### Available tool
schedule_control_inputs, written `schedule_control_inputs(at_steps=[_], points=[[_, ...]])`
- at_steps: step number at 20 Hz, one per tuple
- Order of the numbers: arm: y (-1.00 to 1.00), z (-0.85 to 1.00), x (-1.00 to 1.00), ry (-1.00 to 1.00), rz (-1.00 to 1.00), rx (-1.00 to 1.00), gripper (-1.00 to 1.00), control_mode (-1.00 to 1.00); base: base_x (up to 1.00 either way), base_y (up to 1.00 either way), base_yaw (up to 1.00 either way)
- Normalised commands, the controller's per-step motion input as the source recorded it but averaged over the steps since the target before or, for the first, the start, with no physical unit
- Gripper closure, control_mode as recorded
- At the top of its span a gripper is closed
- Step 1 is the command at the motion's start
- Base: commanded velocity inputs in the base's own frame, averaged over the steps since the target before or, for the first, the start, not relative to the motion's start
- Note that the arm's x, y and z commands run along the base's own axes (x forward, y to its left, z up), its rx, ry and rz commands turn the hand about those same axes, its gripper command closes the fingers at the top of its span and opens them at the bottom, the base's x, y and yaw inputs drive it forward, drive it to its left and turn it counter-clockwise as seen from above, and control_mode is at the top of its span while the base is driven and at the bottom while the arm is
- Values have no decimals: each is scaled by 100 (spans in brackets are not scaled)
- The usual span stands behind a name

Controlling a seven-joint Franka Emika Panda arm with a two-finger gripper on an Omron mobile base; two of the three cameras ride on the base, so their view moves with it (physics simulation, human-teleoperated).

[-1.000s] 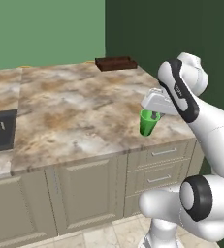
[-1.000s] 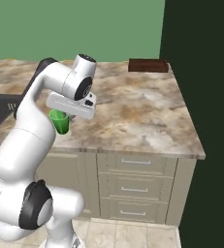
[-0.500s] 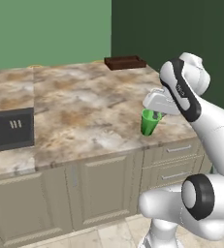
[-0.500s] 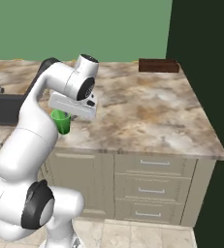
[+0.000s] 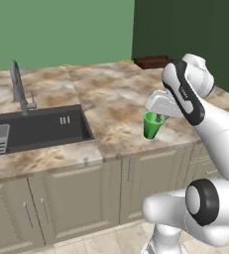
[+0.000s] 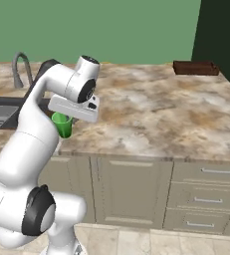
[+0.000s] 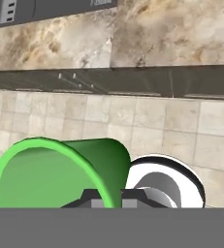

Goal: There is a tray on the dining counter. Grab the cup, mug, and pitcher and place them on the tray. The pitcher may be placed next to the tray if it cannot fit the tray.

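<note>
While clamped on the cup (image 5: 153,125) rim, my gripper (image 5: 158,118) hangs off the counter (image 5: 116,99) edge, tray (image 5: 152,61) far back.

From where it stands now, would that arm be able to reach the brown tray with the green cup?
Probably not yet. The gripper holds the cup at the near edge of the dining counter, while the tray sits at the far corner. Nothing stands between them.
</note>
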Motion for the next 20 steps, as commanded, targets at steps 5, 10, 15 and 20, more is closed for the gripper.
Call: schedule_control_inputs(at_steps=[5,10,15,20], points=[[0,0,0,0,0,0,100,100,0,100,4],[0,0,0,0,0,0,100,100,1,100,1],[0,0,0,0,0,0,100,100,1,100,0],[0,0,0,0,0,0,100,100,2,100,0]])
